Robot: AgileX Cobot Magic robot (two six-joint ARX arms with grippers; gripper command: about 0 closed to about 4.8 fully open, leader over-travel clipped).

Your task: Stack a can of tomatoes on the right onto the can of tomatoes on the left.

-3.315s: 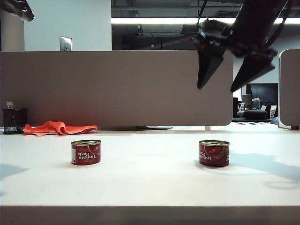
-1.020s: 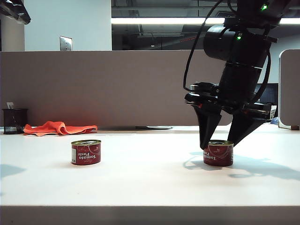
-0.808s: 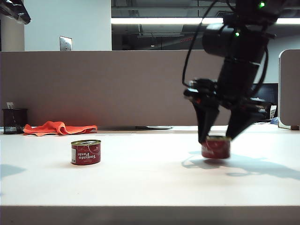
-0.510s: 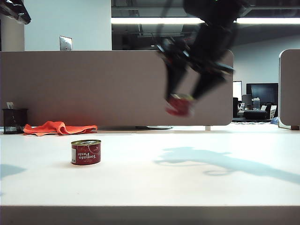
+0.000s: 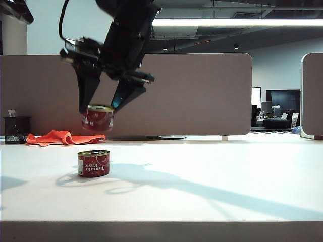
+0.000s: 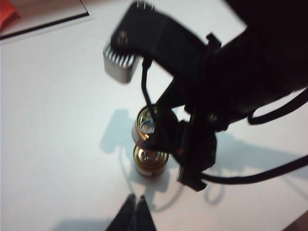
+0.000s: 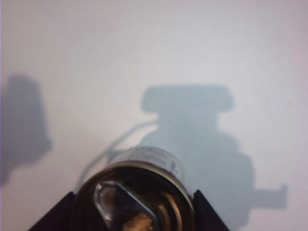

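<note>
The left can of tomatoes point(image 5: 93, 163) stands upright on the white table point(image 5: 212, 176), red with a gold lid. My right gripper point(image 5: 99, 109) has reached across to the left side and is shut on the other can of tomatoes point(image 5: 98, 118), holding it in the air just above the standing can and slightly right of it. In the right wrist view this held can point(image 7: 144, 163) fills the space between the fingers of the right gripper point(image 7: 134, 194). The left wrist view shows the held can point(image 6: 146, 122) and the standing can point(image 6: 150, 161) close together. My left gripper point(image 6: 136, 198) is shut and empty, high above the table.
An orange cloth point(image 5: 63, 137) and a black mesh cup point(image 5: 15, 130) lie at the back left, in front of a brown partition point(image 5: 202, 91). The right arm's shadow point(image 5: 202, 189) runs across the table.
The right gripper has lifted the right-hand can off the table and carried it leftwards, to just above the left can. The left arm has kept still.
</note>
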